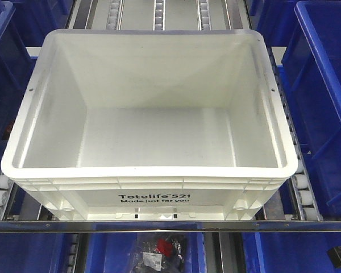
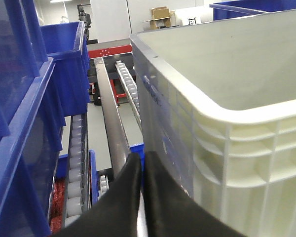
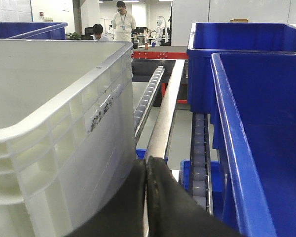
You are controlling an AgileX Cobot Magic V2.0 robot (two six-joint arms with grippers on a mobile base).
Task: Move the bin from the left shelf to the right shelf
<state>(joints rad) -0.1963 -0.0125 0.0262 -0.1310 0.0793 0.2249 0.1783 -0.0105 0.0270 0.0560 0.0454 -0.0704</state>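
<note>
The white bin (image 1: 74, 196), empty and printed "Totelife 521", sits on a roller shelf behind a shiny steel front bar (image 1: 170, 226). I cannot tell whether this is the left or the right shelf. In the left wrist view my left gripper (image 2: 142, 157) is shut with nothing in it, low beside the bin's ribbed left wall (image 2: 237, 148). My right gripper (image 3: 146, 162) is also shut and empty, close against the bin's right wall (image 3: 54, 148). Only part of each gripper shows in the front view.
Blue bins (image 1: 324, 102) (image 1: 0, 68) flank the white bin closely on both sides (image 2: 24, 123) (image 3: 266, 123). Steel rails (image 2: 111, 118) (image 3: 165, 113) and roller tracks (image 1: 304, 196) run along the narrow gaps. A bag of small parts (image 1: 162, 250) lies on the level below. People (image 3: 122, 22) stand far behind.
</note>
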